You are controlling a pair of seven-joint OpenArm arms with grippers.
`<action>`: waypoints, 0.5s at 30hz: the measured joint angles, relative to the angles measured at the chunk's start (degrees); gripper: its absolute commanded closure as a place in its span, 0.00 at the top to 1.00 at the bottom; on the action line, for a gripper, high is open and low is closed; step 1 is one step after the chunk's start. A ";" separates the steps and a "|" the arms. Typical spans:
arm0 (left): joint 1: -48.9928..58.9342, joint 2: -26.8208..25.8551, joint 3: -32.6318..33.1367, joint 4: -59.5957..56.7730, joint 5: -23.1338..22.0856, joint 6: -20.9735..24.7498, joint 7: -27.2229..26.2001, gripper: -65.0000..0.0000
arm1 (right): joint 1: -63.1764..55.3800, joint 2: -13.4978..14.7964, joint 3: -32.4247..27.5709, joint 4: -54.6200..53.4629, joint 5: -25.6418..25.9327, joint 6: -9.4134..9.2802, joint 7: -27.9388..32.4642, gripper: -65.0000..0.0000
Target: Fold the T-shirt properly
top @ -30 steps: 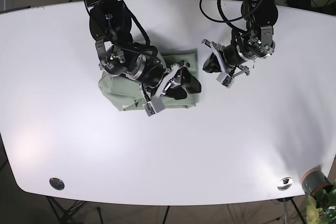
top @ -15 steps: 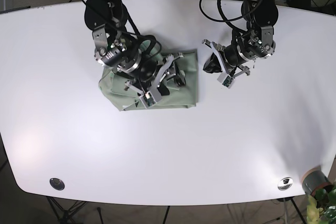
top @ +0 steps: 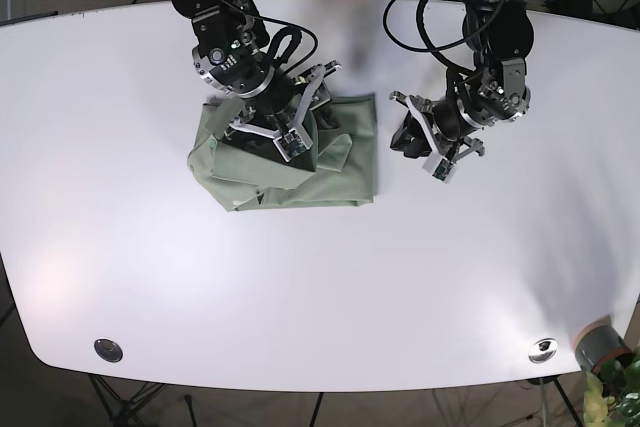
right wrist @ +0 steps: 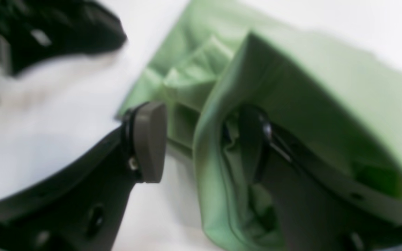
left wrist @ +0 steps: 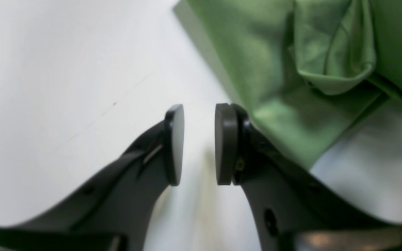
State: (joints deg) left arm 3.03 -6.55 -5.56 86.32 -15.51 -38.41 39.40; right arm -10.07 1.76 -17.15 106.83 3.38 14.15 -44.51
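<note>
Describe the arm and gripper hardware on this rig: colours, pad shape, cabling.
Both arms are black with silver-grey metal at the wrist joints and loose black cables looping off the upper links. The left gripper has matte black fingers ending in flat, rounded dark-grey pads. The right gripper looks like the same build: black fingers, rounded grey pad, small screw holes. White brackets sit beside each wrist in the base view.

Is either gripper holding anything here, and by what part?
Left gripper: nothing, jaws apart over bare table. Right gripper: jaws apart, one finger tucked under a fold of the shirt, not clamped.
</note>
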 measured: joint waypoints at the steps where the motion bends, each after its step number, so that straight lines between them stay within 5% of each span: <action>1: 0.04 -0.17 0.76 0.00 -0.02 -0.17 0.11 0.21 | 0.11 -0.07 -0.02 -1.05 -0.04 -0.02 0.13 0.48; 6: 0.39 0.35 3.89 0.00 -0.24 -0.31 0.15 0.21 | 0.94 0.00 0.04 -6.60 -0.20 -0.02 4.15 0.35; 10: 0.50 0.20 5.27 0.00 -0.13 -0.33 0.02 0.21 | 1.33 -0.20 0.26 -10.01 -0.57 -0.20 7.21 0.02; 15: 0.28 0.17 7.13 -1.77 -0.04 -0.31 -0.26 0.21 | 2.45 -0.81 0.22 -10.40 -0.59 -0.20 7.26 0.03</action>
State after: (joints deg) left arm 3.31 -6.37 1.56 84.55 -15.55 -38.72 39.13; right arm -7.62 0.95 -16.93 96.42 2.79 13.96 -37.26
